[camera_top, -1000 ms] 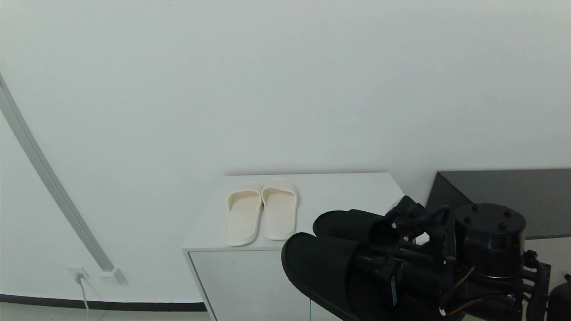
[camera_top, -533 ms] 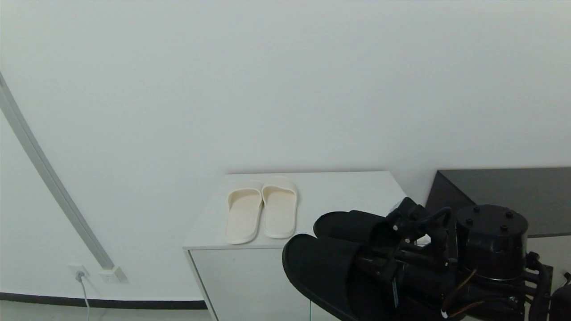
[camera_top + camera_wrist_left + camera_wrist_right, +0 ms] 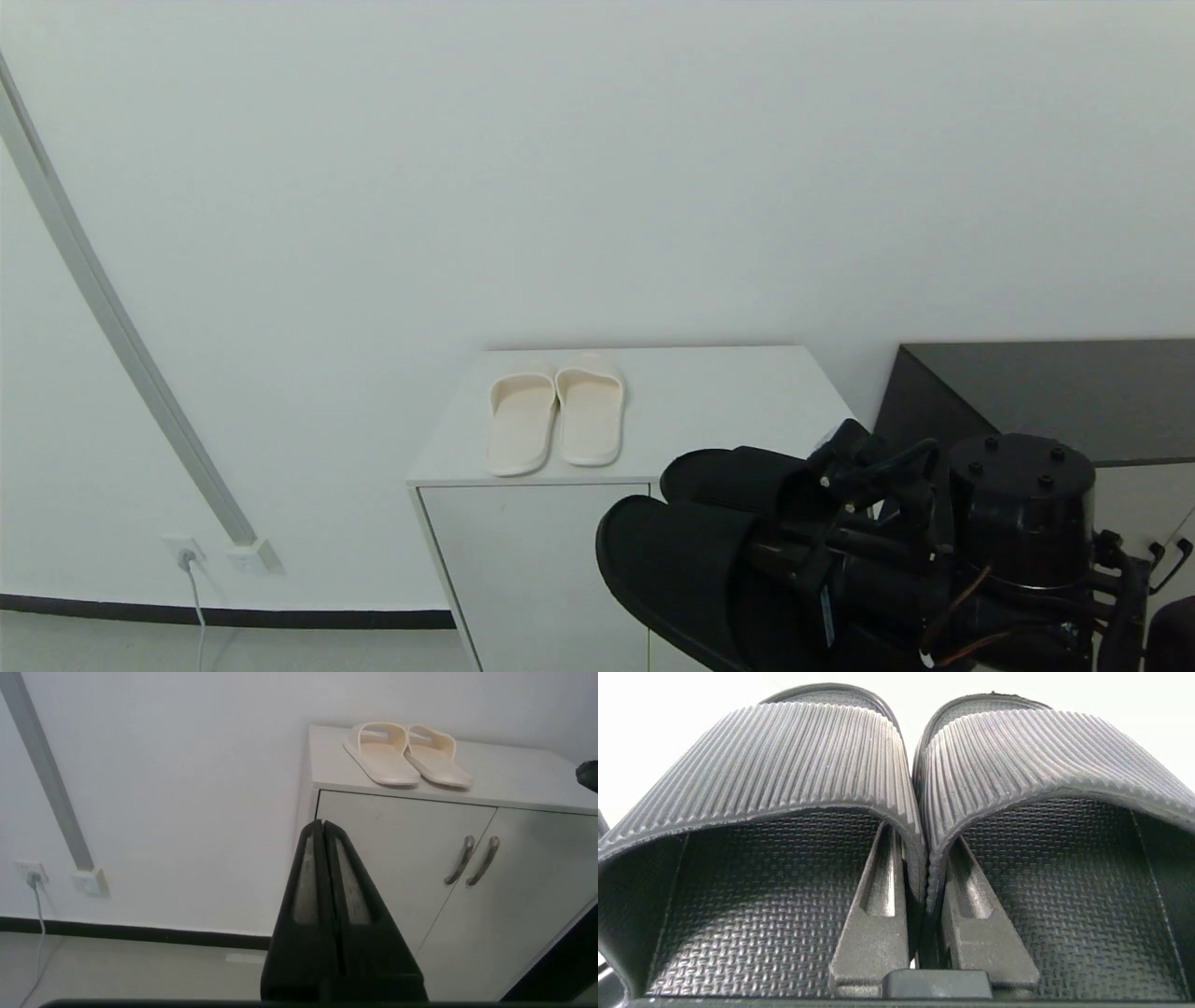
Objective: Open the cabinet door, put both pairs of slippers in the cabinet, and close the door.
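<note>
We see a big white cabinet (image 3: 523, 560) with two flat front doors standing against the wall, and both doors are shut. A pair of black rubber slippers with ribbed straps (image 3: 691, 551) hangs in the air in front of the cabinet, near its right corner. A pair of cream slippers (image 3: 556, 420) lies side by side on top of the cabinet, near its front edge. The right end effector (image 3: 920, 905) has one finger inside each black slipper and squeezes their inner walls together, so it carries both at once. The left end effector (image 3: 324, 887) is low, in front of the cabinet's left side, with its fingers pressed together and nothing between them. Two thin metal handles (image 3: 472, 859) sit close together where the doors meet. We think the step in hand is opening the door, because no slippers can go in yet. The free left end effector would need to spread its fingers, reach a handle, close on it and pull.
</note>
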Tool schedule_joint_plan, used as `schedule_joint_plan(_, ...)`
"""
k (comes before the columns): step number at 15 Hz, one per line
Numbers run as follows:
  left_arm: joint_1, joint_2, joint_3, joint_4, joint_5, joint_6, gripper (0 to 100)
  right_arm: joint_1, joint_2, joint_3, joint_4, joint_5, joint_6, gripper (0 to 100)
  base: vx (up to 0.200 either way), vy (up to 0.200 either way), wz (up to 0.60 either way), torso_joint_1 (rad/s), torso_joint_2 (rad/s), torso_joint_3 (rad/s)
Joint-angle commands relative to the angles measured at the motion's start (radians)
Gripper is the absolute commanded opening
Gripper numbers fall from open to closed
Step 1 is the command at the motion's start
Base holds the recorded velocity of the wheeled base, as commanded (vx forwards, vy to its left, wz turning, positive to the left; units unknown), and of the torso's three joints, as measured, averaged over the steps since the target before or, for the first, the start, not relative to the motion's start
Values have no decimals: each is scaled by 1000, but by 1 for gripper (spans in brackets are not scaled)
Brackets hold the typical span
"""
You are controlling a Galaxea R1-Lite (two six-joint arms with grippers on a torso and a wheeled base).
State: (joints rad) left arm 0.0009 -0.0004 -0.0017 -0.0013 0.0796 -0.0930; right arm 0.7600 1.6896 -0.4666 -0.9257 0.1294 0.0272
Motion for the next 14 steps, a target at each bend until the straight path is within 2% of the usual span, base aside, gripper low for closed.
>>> schedule_joint_plan(1,1,0,0,0,0,-1,0,-1,7,13,-7,3,-16,0,0,0,0,0,0,0)
schedule_joint_plan(14,1,0,0,0,2,2,0,1,12,37,-21,4,-29,0,0,0,0,-14,29,18)
